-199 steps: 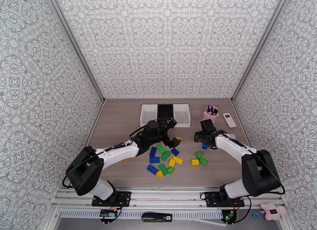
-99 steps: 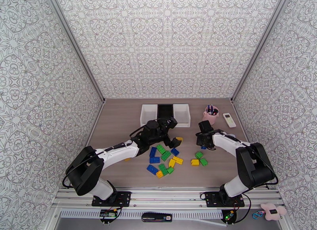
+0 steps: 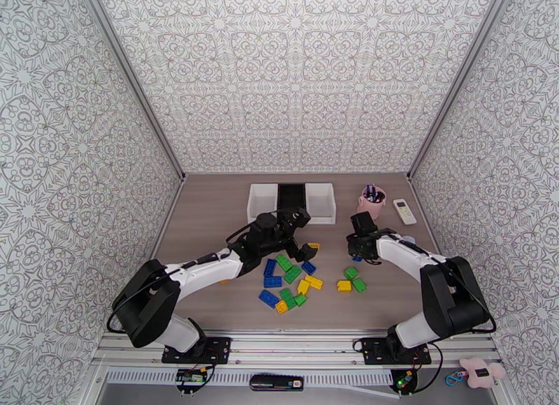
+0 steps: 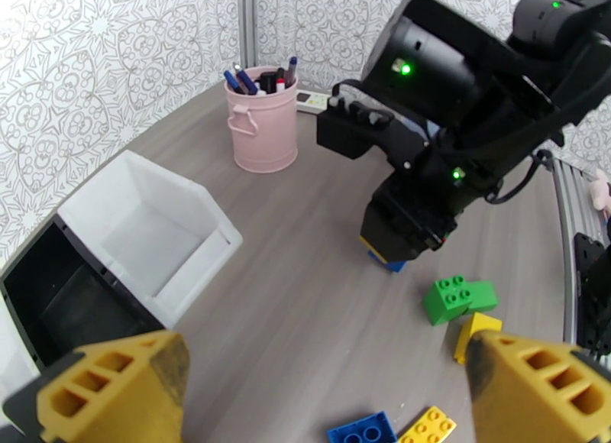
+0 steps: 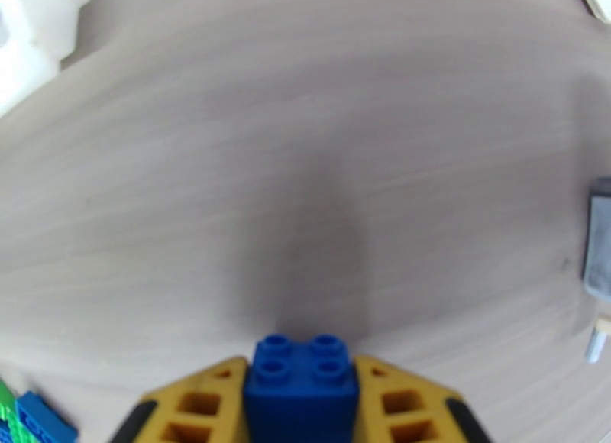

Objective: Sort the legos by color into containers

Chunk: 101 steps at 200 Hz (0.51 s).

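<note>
Change record, as I read it from my station:
1. Right pincer: the jaws stood apart a second ago and have now closed on the blue brick, with a yellow pad on either side of it.
2. Right arm: the wrist has turned slightly and the elbow has shifted.
3. Left arm: it has eased slightly leftward.

The top camera sits high behind the arms and looks down on the whole table. The left wrist camera is low and looks across at the pink cup and right arm. The right wrist camera is very near the blue brick; both wrist cameras see it.
</note>
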Each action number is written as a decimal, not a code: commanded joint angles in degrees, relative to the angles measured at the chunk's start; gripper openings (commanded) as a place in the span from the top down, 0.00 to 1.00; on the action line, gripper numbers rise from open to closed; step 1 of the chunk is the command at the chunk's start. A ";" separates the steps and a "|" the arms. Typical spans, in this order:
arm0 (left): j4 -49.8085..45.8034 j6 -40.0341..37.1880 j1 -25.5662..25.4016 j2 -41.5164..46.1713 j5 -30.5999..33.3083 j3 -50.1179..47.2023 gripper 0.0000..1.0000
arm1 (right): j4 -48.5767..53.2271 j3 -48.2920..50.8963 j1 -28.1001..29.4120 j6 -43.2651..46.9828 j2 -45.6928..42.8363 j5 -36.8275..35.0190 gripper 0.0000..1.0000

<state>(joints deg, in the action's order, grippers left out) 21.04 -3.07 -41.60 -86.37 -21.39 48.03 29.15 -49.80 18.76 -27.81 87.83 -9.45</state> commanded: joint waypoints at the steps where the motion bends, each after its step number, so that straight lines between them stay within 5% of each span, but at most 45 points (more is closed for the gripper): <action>1: -0.31 -0.44 0.82 2.77 0.22 -1.73 0.00 | -2.11 -3.70 3.29 0.11 -0.85 -1.19 0.79; 42: -2.54 -0.67 2.53 8.88 4.37 -6.01 0.00 | -6.83 -12.45 8.27 3.25 4.41 -2.01 0.79; 101: -5.11 0.64 3.67 16.10 11.31 -11.06 0.00 | -8.93 -29.82 7.02 8.40 17.85 -0.74 0.80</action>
<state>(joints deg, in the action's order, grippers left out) 18.15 -3.07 -38.44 -72.38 -14.61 38.85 21.04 -72.55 26.72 -22.44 100.40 -10.00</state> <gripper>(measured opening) 0.996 0.309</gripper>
